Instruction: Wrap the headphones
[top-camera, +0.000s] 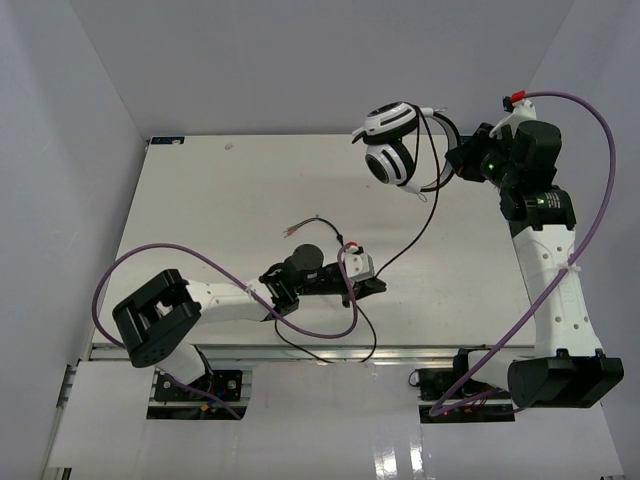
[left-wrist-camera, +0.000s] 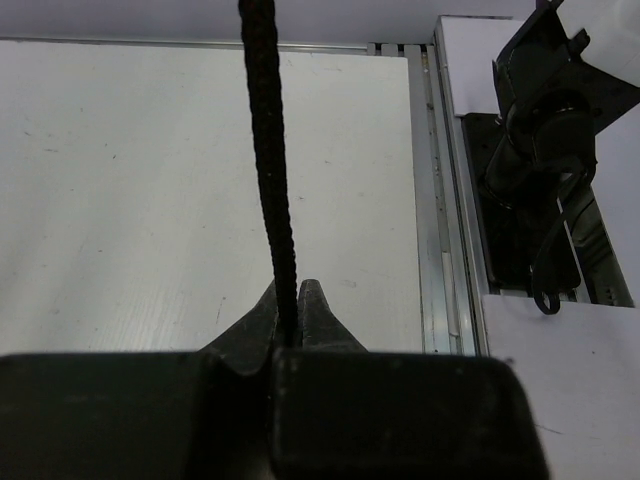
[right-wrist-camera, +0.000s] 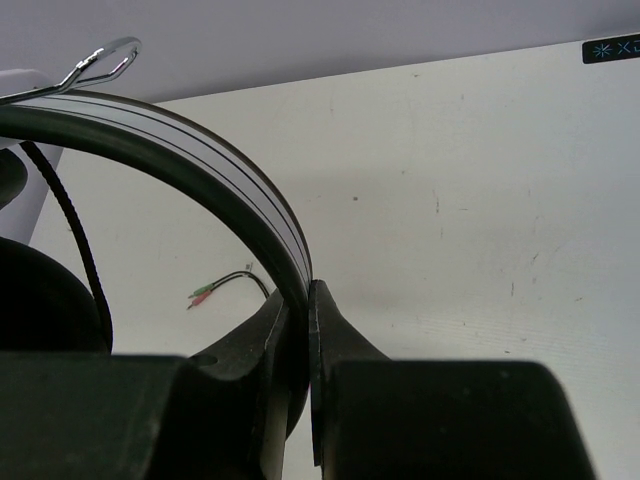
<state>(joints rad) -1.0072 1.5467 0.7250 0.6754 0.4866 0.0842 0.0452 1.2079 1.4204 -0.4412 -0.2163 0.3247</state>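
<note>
The white headphones with black pads hang in the air at the far right of the table. My right gripper is shut on their headband. The thin black cable drops from the cups to my left gripper, which is shut on it near the table's front middle. The braided cable rises straight out of the closed left jaws. The cable loops past the front edge and back to its red and green ends, which lie on the table and also show in the right wrist view.
The white table has grey walls on three sides. Purple robot cables arc over both arms. The right arm's base and the metal front rail show in the left wrist view.
</note>
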